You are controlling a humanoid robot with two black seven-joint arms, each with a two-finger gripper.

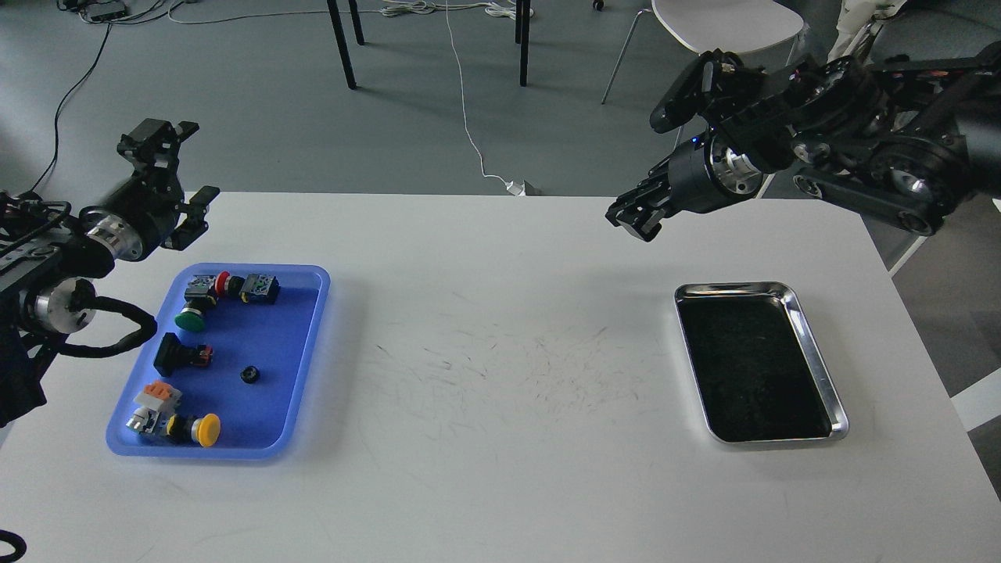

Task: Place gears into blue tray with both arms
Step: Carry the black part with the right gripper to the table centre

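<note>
gear point(249, 374): one small black toothed wheel lies loose near the middle of the blue tray point(309, 352), apart from everything else there; i judge it already delivered.
other gears: none that i can make out. the silver tray point(809, 344) shows only a dark, speckled floor; if gears lie in it they are too small and dark to tell.
blue tray: on the left of the white table point(500, 407), within easy reach of the left arm, so it serves as the drop place.
switches: a green-capped one point(190, 318) and a red-capped one point(223, 283) at the tray's far end, a black one point(180, 354) mid-left, a yellow-capped one point(205, 429) at the near end. they sit along the left side and both ends, leaving the middle and right bare, which is likely why the gear lies there.
left gripper point(188, 176): raised above the table's far left corner, just beyond the blue tray; fingers spread wide, nothing between them. the pose reads as clear of the tray and free.
right gripper point(629, 223): hanging over the far edge of the table, well apart from both trays; fingers closed together, but seen end-on and dark, so i cannot tell whether it carries anything.
stage: a judgement only. one gear is in place and neither arm is at a tray.
writing: no brand, label or readable text anywhere.
</note>
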